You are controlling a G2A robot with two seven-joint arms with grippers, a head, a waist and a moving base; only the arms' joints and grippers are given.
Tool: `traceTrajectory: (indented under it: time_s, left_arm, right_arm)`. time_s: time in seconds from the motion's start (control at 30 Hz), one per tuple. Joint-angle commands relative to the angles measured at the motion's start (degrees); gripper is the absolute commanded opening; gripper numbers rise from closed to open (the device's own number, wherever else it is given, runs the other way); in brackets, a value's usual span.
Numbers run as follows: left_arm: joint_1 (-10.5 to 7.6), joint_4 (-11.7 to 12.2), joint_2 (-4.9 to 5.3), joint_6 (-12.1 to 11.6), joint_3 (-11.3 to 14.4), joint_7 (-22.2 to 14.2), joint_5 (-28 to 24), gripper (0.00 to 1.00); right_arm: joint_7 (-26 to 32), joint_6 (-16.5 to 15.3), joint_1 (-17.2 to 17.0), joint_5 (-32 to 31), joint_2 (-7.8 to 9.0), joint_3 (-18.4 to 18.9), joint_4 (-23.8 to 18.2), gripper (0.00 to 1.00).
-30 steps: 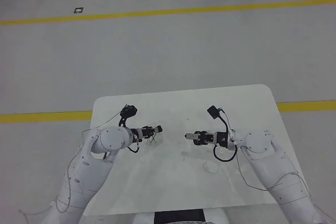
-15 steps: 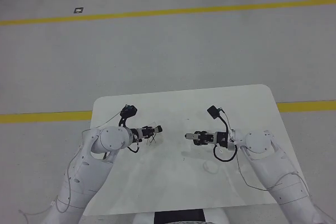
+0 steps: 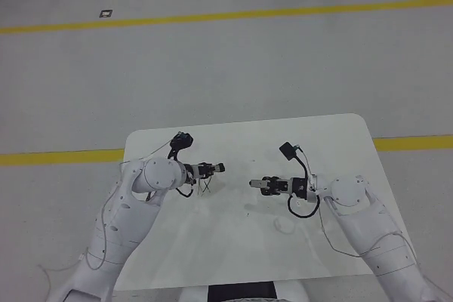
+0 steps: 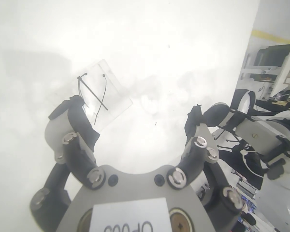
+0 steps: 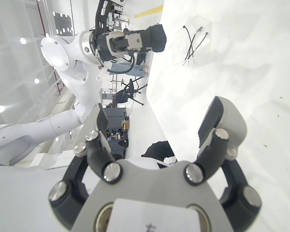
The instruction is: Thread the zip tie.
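Black zip ties (image 4: 96,94) lie crossed on a small clear tray (image 4: 117,86) on the white table (image 3: 325,140). In the top view the zip ties (image 3: 204,189) sit left of centre. My left gripper (image 3: 220,167) hovers just above and beside them, open and holding nothing; one of its fingertips (image 4: 71,105) overlaps the tray's near corner in the left wrist view (image 4: 135,114). My right gripper (image 3: 253,183) is open and holding nothing (image 5: 157,119), level with the table's middle and pointing at the tray. From there the zip ties (image 5: 192,42) and the left gripper (image 5: 157,38) show ahead.
The table's rounded far corner (image 3: 359,119) and right edge (image 3: 377,151) border grey floor with yellow lines (image 3: 211,15). The right arm's black cable (image 3: 306,211) loops over the table.
My left arm has swung forward and to the right, carrying its gripper a little farther over the table past the zip ties. The right arm has kept still.
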Motion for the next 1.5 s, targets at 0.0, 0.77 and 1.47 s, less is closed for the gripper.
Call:
traceTrajectory:
  time_s: [0.0, 0.77, 1.47]
  left_arm:
    - [-0.62, 0.34, -1.46, 0.0, -0.51, -3.91, 4.17, 1.0]
    - [5.47, -7.02, -5.25, 0.0, -5.14, -11.6, 13.48, 1.0]
    - [3.37, -2.26, -14.32, 0.0, -7.65, -16.23, 35.25, 1.0]
  right_arm:
    - [0.01, 0.0, 0.0, 0.02, 0.0, 0.0, 0.0, 1.0]
    - [0.01, 0.0, 0.0, 0.02, 0.0, 0.0, 0.0, 1.0]
    - [0.01, 0.0, 0.0, 0.02, 0.0, 0.0, 0.0, 1.0]
